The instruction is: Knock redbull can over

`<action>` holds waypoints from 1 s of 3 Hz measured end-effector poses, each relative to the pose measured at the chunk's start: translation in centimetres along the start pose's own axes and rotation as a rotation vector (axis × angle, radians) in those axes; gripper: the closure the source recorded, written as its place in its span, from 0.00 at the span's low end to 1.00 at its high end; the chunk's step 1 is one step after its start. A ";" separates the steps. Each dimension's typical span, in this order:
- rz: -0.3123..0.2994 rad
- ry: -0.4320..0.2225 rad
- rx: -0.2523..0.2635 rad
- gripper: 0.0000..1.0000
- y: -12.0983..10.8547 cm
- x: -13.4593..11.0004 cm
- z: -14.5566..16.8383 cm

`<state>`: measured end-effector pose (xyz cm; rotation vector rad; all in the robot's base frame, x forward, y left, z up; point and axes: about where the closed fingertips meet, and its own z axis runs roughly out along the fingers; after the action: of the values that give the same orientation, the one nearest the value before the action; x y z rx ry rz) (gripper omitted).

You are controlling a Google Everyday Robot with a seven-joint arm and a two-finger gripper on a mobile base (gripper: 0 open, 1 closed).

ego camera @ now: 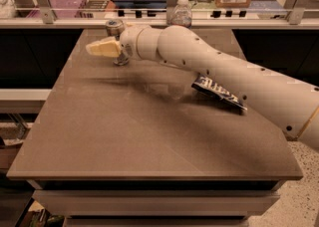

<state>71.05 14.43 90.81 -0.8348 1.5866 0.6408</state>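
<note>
One redbull can (115,26) stands upright at the table's (124,136) far-left edge, just behind the open, empty gripper (94,48). One water bottle (182,13) stands far, one snack bag (219,91) lies right, and bare tabletop spreads near.

Gripper (102,48) held low over the table (124,141) at its far left in view, upright redbull can (115,26) close behind it, water bottle (181,13) stood at far edge, right side crossed by arm (224,71), dark snack bag (215,87) lain beneath it, near half left open for passage.
</note>
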 end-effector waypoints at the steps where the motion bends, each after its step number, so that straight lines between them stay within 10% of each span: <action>1: 0.000 0.000 -0.004 0.41 0.2 0.0 0.1; 3: -0.001 0.000 -0.010 0.88 0.5 -0.1 0.4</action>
<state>70.85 15.08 90.78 -0.8425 1.5840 0.6487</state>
